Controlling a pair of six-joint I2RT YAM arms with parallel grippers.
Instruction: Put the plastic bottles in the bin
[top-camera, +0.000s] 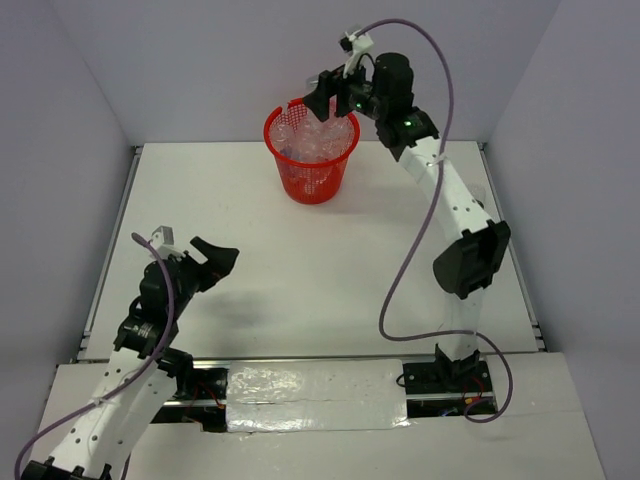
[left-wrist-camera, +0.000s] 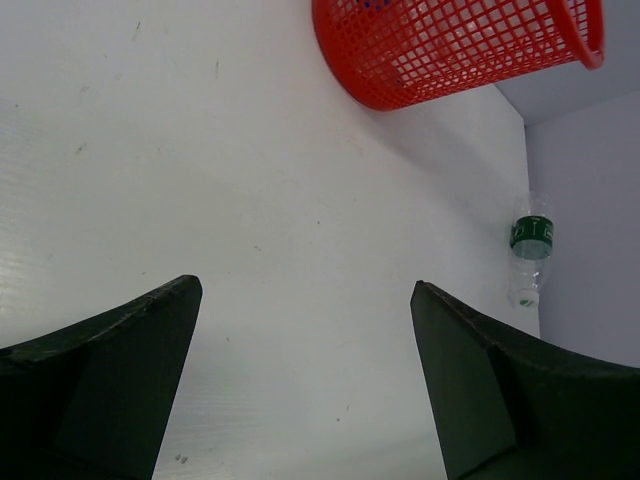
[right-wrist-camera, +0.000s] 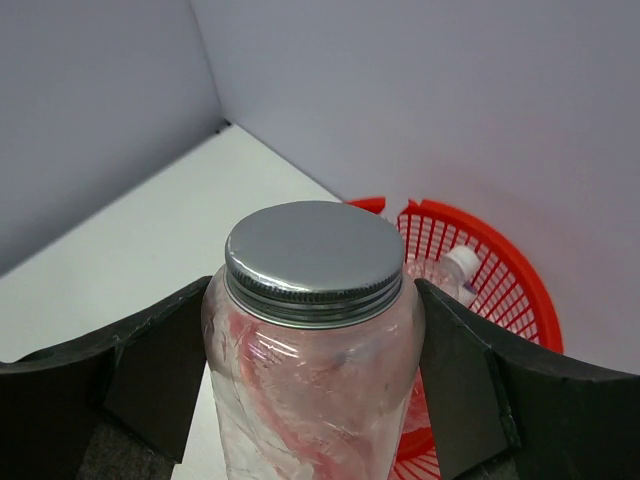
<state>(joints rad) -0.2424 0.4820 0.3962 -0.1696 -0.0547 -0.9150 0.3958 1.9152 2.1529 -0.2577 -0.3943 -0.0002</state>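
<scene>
Red mesh bin (top-camera: 310, 182) sits at the far end of the white table (top-camera: 300, 290), close to the back wall, and it's already got a pile of clear bottles (top-camera: 318, 140) in it. From the right wrist cam you can pick out one of them by its white cap (right-wrist-camera: 458, 264) down inside the lattice.

Right claw (right-wrist-camera: 312, 310) is up in the air over the bin's far right rim. Its jaws are still mostly open and pressed against both sides of a wide clear bottle (right-wrist-camera: 312, 400) with a silver screw lid (right-wrist-camera: 312, 250), lid end facing the wrist cam. There's something reddish showing through the plastic, can't tell if that's inside it or just the bin behind. So that one's held above the bin, not in it yet.

Left claw (left-wrist-camera: 305, 300) is over the near left part of the table, spread as wide as it goes, with nothing between the fingers and only bare table under it, well apart from the bin.

One green-label bottle (left-wrist-camera: 530, 245) lies on its side on the table, right up against the side wall, off to the right of the bin in the left wrist cam
</scene>
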